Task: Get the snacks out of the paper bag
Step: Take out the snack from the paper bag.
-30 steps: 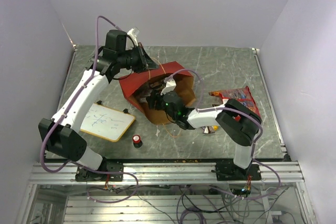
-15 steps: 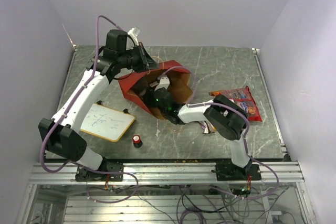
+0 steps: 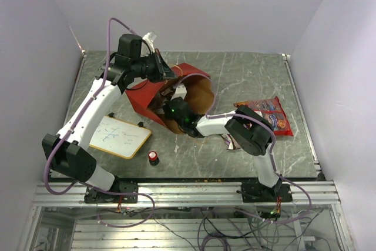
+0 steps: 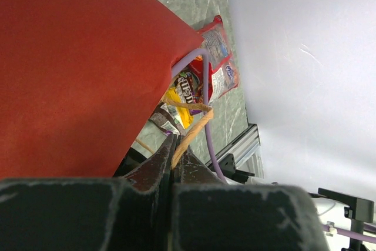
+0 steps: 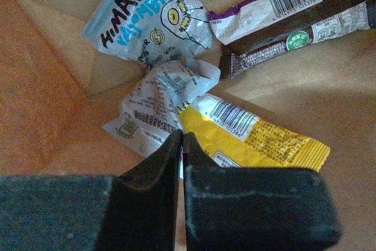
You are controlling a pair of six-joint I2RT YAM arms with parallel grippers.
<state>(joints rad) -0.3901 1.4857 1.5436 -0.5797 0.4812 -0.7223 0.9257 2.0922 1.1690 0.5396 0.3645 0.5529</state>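
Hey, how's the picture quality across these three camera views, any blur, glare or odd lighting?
Top view: even, soft light, no glare, the paper bag dim inside. Left wrist view: the left gripper is a dark, blurred foreground and the wall is washed out white. Right wrist view: a warm orange cast inside the bag, the snacks sharp, the right gripper dark and soft.

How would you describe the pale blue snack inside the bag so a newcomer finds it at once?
Start at the red paper bag on the table and look into its brown inside. In the right wrist view the pale blue packet lies upper left, above a crumpled white wrapper and a yellow packet. It alone reads HIMALAYA in black, with a yellow cartoon face.
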